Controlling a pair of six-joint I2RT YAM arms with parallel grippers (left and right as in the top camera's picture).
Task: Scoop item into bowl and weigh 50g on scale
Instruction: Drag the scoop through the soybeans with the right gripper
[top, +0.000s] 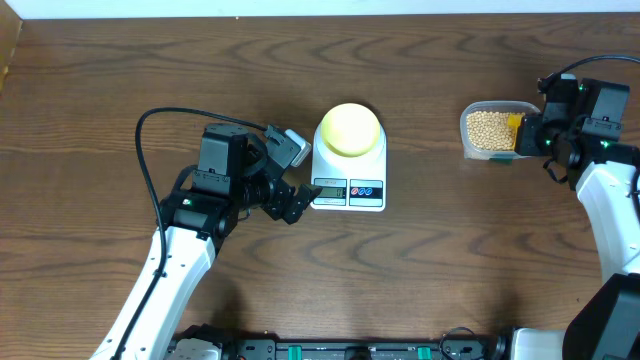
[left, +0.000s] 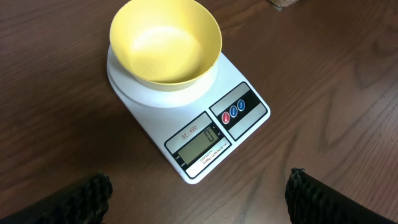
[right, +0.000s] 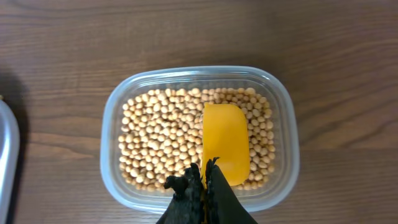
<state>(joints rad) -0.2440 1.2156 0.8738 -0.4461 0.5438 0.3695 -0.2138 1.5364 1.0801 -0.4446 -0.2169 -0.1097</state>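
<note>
The pale yellow-green bowl (top: 349, 129) stands empty on the white scale (top: 348, 187); in the left wrist view the bowl (left: 165, 41) sits on the scale (left: 241, 138), whose display reads 0. My left gripper (top: 291, 175) is open and empty just left of the scale, its fingers (left: 198, 193) wide apart. The beans (top: 487, 129) fill a clear tub (top: 468, 140) at the right. My right gripper (top: 528, 132) is shut on the handle of a yellow scoop (right: 225, 143), whose blade lies over the beans (right: 161, 137) in the tub (right: 281, 180).
A pale object's edge (right: 6, 155) shows at the left of the right wrist view. Black cables run from both arms. The table's far edge runs along the top of the overhead view.
</note>
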